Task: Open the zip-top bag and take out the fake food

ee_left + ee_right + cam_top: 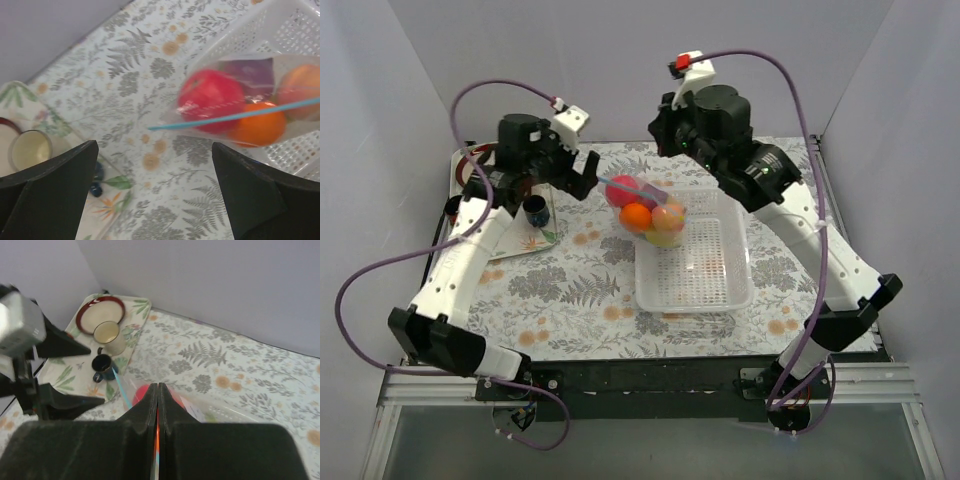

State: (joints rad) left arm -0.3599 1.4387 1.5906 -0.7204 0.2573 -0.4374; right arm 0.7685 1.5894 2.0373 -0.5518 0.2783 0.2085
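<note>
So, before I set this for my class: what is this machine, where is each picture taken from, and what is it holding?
Two robot arms are bolted at the near edge of a table. The overhead picture shows both; the other two come from wrist cameras, looking past each arm's own jaws. The right arm has its jaws shut on nothing; a clear zip-top bag of fake food rests at the left side of a white basket. The left arm has its jaws open and empty, facing the bag. A tray with a plate and cups lies left.
</note>
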